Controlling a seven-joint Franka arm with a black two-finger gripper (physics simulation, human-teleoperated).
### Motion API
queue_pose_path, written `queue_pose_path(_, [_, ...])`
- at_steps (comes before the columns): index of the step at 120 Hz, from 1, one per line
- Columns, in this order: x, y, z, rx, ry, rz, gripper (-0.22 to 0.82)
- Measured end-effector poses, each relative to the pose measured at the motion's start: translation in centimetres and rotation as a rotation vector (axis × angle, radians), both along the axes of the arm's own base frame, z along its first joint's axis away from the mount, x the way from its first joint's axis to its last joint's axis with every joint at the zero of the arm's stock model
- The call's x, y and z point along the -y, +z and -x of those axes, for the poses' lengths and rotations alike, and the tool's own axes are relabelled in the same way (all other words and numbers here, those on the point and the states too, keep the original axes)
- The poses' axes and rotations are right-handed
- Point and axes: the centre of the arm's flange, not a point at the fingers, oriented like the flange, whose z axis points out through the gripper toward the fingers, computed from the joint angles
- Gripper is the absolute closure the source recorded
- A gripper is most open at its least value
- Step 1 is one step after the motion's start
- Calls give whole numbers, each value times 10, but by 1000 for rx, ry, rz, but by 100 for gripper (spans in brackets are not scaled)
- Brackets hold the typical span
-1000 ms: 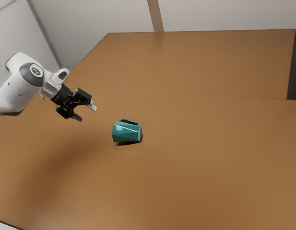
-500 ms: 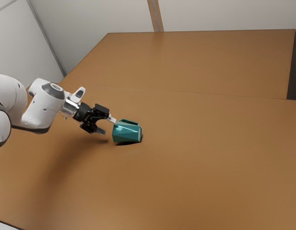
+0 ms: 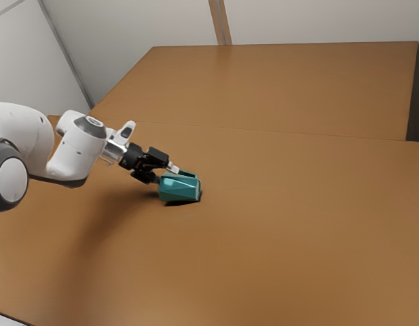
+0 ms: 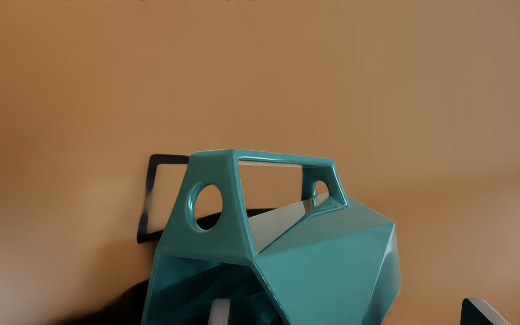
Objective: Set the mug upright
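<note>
The brown table stretched from the mug toward the exterior view's right, with room around the mug on its other sides too, apart from where the hand came in. A table edge crossed the exterior view's bottom left corner, well apart from the mug, and a thin line ran across the brown surface behind it. There was one arm, one gripper with two fingers, and one teal, faceted mug with one handle, which had two round holes in it. The mug lay on its side on the table, handle uppermost, its mouth facing the gripper's side. The jaws stood wide open and had hold of nothing: one fingertip was at the mug's mouth, the other well apart from the mug's outer wall, so that part of the body lay between them. Whether the first fingertip touched the mug or reached inside it, I could not tell
</note>
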Motion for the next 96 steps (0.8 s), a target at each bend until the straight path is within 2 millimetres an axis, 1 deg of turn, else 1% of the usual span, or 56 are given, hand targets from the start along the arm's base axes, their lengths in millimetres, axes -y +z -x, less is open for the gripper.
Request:
queue_pose_path(13, [6,1,-1,16,-18,1,18])
queue_pose_path(24, [8,1,-2,27,-27,1,31])
queue_pose_path(39, [7,2,-2,41,-35,0,53])
queue_pose_path(52, [8,3,-2,50,-41,-3,64])
queue_pose_path(59, [8,4,-3,56,-41,-1,68])
queue_pose_path(72, [18,8,-5,70,-49,6,72])
queue_pose_path(82, [26,10,-6,78,-57,13,75])
queue_pose_path(96, [33,20,-7,95,-66,15,76])
